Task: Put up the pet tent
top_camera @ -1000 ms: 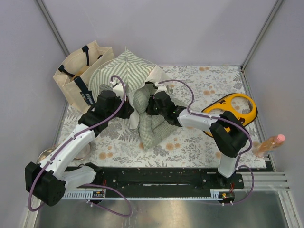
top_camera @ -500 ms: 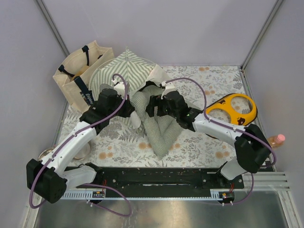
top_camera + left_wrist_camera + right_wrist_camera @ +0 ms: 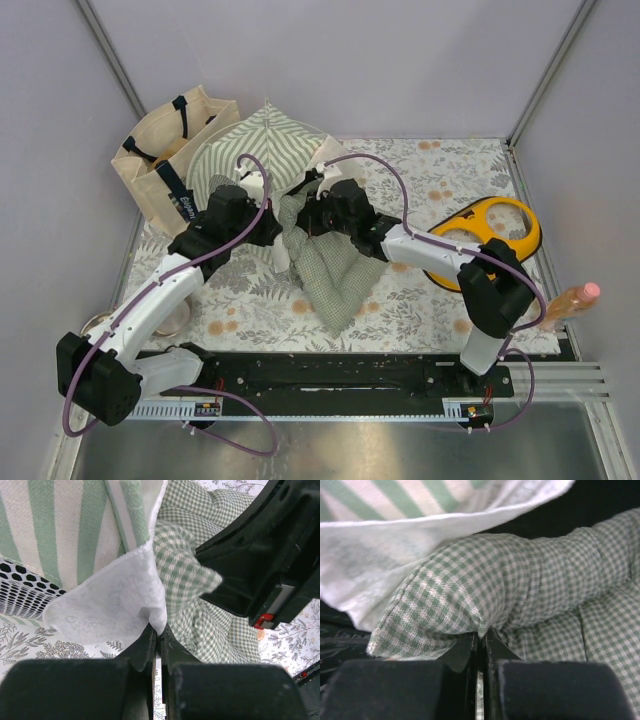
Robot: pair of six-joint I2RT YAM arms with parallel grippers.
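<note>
Two robot arms reach in from the near edge of a bench covered by a floral mat [image 3: 430, 300] and meet near its middle. The pet tent [image 3: 262, 140], striped green and white, stands peaked at the back left, touching a beige tote bag [image 3: 160, 170] on its left. A green checked cushion [image 3: 335, 275] lies crumpled in front of the tent, trailing toward the arms. The left jaws are clenched on the lower edge of the tent's white lacy door flap [image 3: 107, 607]. The right jaws are clenched on a folded corner of the cushion, with white tent fabric just above it. A yellow two-holed object [image 3: 487, 232] lies on the mat at the right, well apart from the tent.
</note>
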